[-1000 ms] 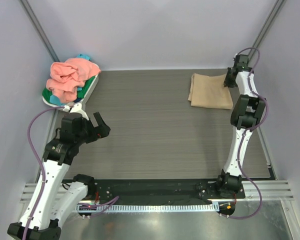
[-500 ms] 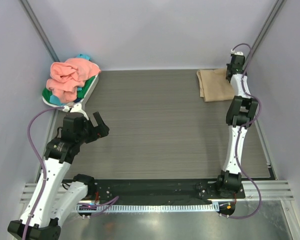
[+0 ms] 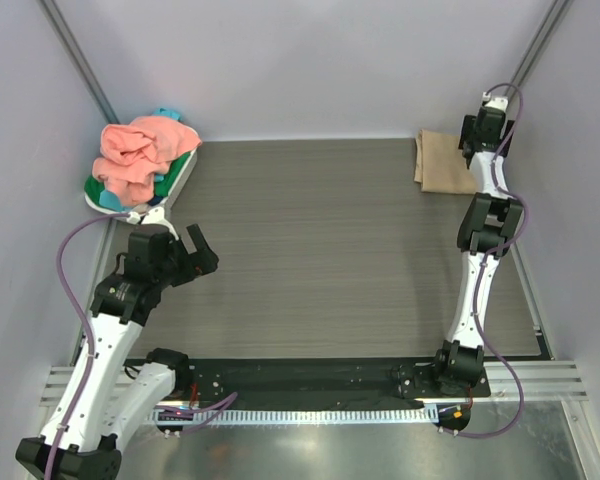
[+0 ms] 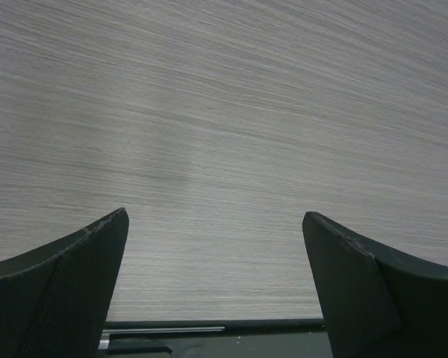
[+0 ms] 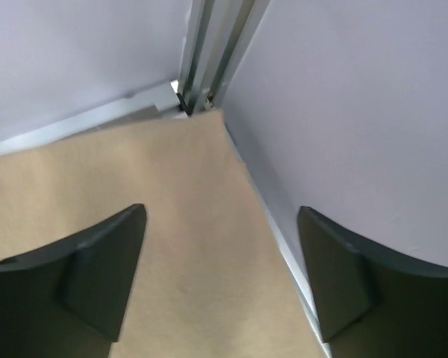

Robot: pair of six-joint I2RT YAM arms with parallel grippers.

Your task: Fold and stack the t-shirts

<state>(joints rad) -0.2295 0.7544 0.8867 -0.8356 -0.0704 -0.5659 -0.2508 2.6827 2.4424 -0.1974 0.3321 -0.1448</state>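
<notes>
A folded tan t-shirt point(image 3: 441, 161) lies flat in the table's far right corner, its edge against the right wall. My right gripper point(image 3: 483, 128) hovers over that shirt's right side. In the right wrist view it point(image 5: 222, 216) is open, with the tan cloth point(image 5: 172, 253) below and nothing between the fingers. A crumpled salmon pink t-shirt point(image 3: 135, 150) tops a pile in the white basket point(image 3: 177, 182) at the far left, with green cloth point(image 3: 176, 166) and a bit of teal point(image 3: 166, 113) under it. My left gripper point(image 3: 202, 250) is open over bare table point(image 4: 224, 134), empty.
The right wall point(image 5: 358, 112) and a metal corner post point(image 5: 209, 45) stand close beside the right gripper. The left wall runs just behind the basket. A black base strip point(image 3: 300, 374) crosses the near edge between the arm bases.
The right arm slid the tan t-shirt to the right into the far corner, then its jaws opened off the cloth. The left arm has hardly moved.
</notes>
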